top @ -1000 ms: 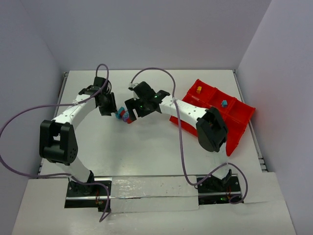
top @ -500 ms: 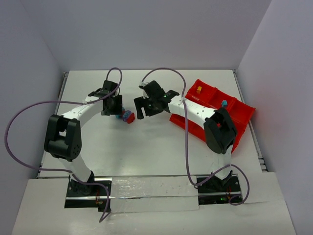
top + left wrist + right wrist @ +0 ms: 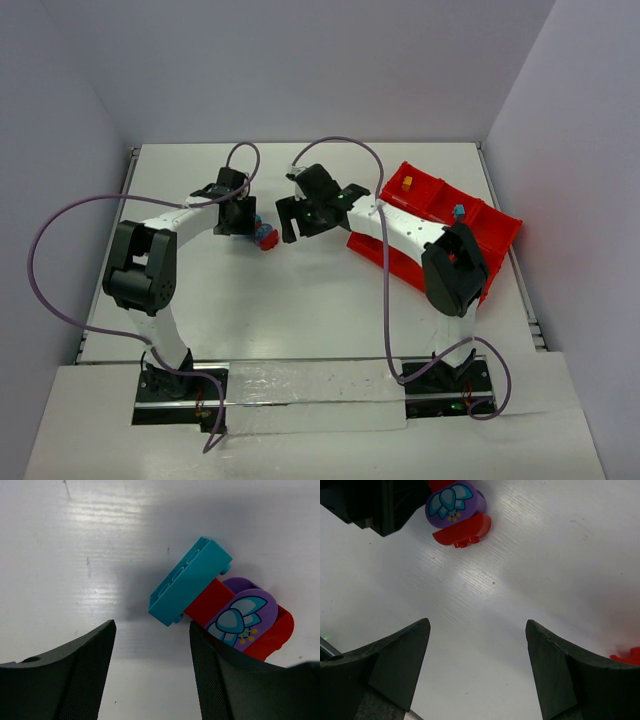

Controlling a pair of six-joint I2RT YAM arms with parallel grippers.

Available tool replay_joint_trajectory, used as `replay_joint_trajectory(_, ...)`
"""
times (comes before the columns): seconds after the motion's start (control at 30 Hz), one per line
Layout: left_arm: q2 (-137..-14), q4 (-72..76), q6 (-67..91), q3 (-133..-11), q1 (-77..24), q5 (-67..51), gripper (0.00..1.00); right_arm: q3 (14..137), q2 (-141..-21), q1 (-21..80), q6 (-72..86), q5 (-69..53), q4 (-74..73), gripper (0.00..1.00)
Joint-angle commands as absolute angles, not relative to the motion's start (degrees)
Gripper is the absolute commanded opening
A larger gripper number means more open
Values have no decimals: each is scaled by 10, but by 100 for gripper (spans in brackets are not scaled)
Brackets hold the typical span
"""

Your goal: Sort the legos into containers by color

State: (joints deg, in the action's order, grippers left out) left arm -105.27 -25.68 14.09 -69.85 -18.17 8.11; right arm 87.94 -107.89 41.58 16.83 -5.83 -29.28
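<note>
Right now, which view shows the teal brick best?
Left wrist: the teal brick is large and sharp, its studs clear, lying against a red brick. Top external shows the brick only as a blue speck. Right wrist does not show it.

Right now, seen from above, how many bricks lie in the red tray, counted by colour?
Yellow brick: 1
Blue brick: 1
Total: 2 showing in the tray; the right arm covers part of it.
</note>
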Motion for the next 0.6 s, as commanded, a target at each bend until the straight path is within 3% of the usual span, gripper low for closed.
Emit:
replay_joint_trajectory(0.0,-1038,-185,133,-692,-180,43,67,867,-1046,412,164,-49,-294,84)
replay_joint_trajectory(0.57,-1060,-213,156,-703,-246,32,67,851,-1034,411,169,-35,-294,84)
